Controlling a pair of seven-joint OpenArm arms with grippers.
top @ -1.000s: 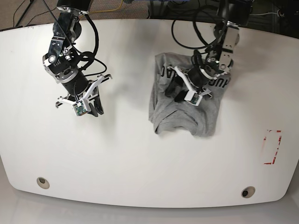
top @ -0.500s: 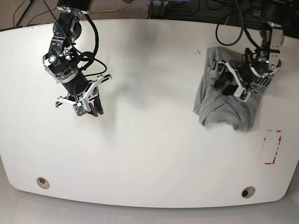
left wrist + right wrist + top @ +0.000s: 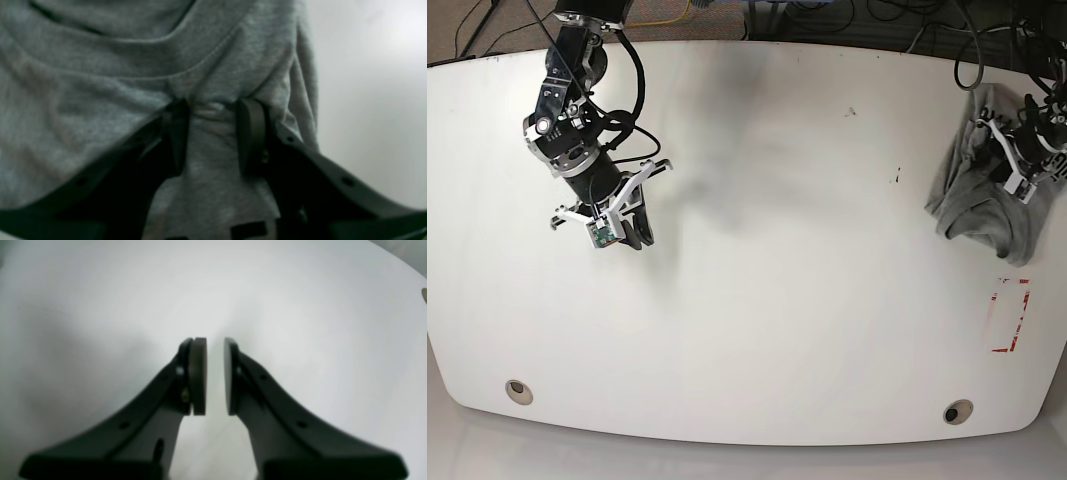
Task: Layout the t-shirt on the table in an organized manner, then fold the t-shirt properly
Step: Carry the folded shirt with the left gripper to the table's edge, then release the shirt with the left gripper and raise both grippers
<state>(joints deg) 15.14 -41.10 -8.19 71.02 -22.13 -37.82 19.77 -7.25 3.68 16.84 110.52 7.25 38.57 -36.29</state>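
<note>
Grey cotton hangs bunched at the far right edge of the base view, where the t-shirt [image 3: 982,200] is gathered in the left gripper [image 3: 1015,170] above the white table [image 3: 777,300]. The garment droops in loose folds from the grip, its lower edge sagging toward the tabletop just above a red-lined rectangular mark [image 3: 1010,316]; whether the hem touches the surface cannot be told.

Seen from the left wrist camera, the left gripper [image 3: 213,133] is clamped on a thick pinch of the t-shirt [image 3: 100,83], dark pads pressing the fabric from either side, with a stitched seam curving across the cloth above them. Pale tabletop [image 3: 367,83] shows blurred to the right of the cloth.

On the other side of the table, the right gripper [image 3: 632,228] is held over bare surface, well apart from the shirt, with its arm reaching in from the top left corner. The right wrist view shows the right gripper [image 3: 215,376] with its pads drawn nearly together, only a narrow slit of white table [image 3: 100,306] visible between them and nothing held.

Two round metal grommet holes sit near the front edge, one at the left [image 3: 518,390] and one at the right [image 3: 957,411]. Small dark scuffs [image 3: 894,178] dot the surface between the two arms.
</note>
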